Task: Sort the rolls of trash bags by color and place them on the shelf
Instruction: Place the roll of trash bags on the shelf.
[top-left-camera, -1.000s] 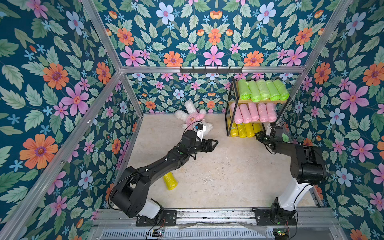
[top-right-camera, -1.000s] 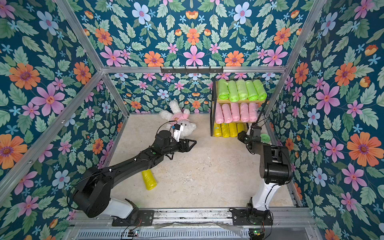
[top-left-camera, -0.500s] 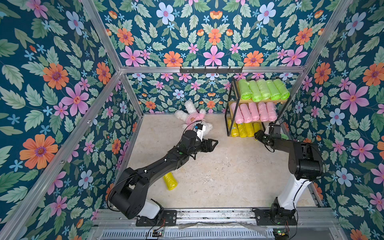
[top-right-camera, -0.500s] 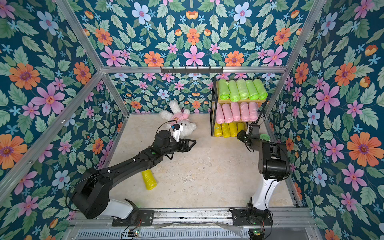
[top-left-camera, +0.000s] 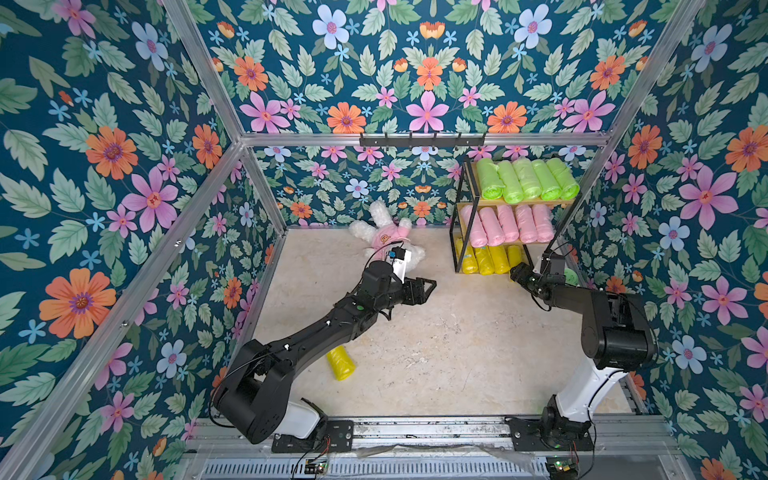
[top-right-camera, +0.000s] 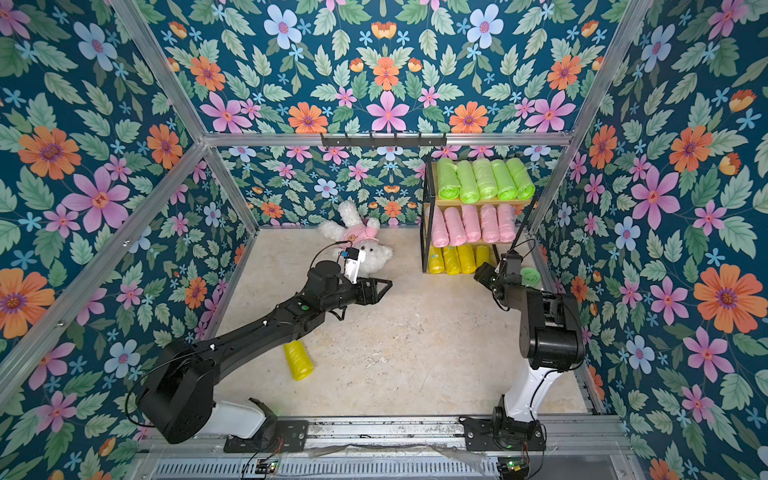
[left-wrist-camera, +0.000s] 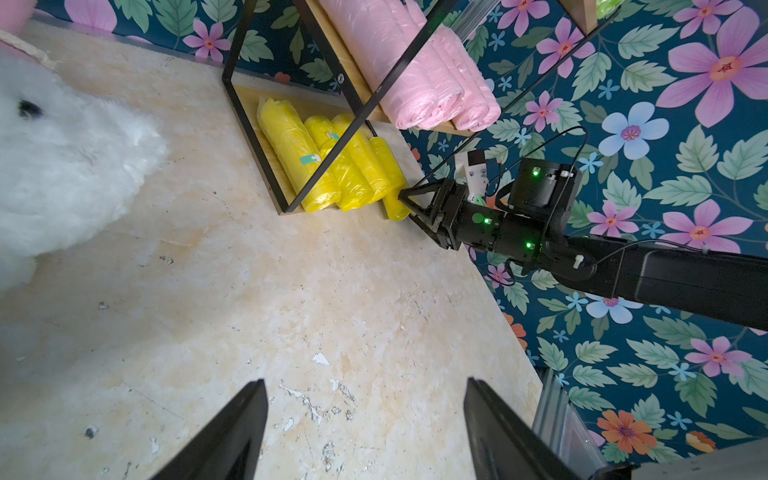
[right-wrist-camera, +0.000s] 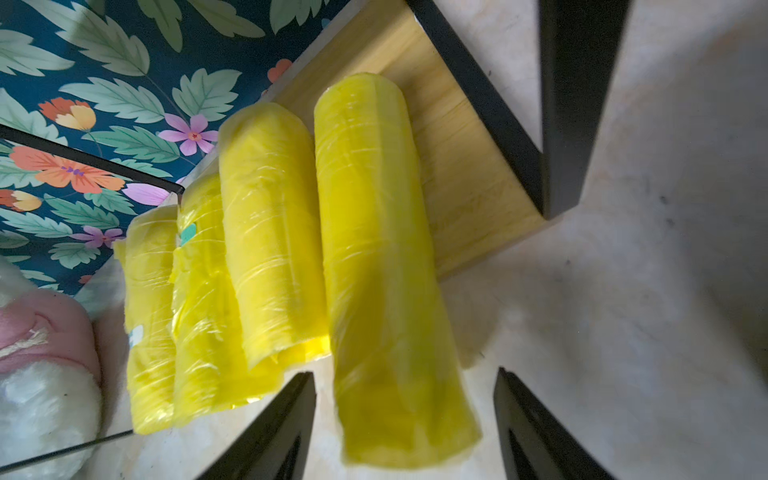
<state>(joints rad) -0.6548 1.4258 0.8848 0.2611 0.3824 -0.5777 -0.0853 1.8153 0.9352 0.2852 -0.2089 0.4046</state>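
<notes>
Right gripper (right-wrist-camera: 403, 374) open, jaws clear of the end yellow roll (right-wrist-camera: 374, 249) — it overhangs the front edge of the shelf (right-wrist-camera: 457, 166), bottom board, so a brushing jaw could drag it off. Left gripper (left-wrist-camera: 363, 384) open, empty; loose yellow roll (top-left-camera: 340, 363) lies near the left edge of the floor (top-left-camera: 436, 353).

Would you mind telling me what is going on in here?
A colour sort onto the shelf is nearly done. Five green rolls fill the top tier, five pink rolls the middle. The right gripper stands open around a fourth yellow roll on the bottom board. The left gripper hovers open and empty, and one loose yellow roll lies on the floor beside that arm.
</notes>
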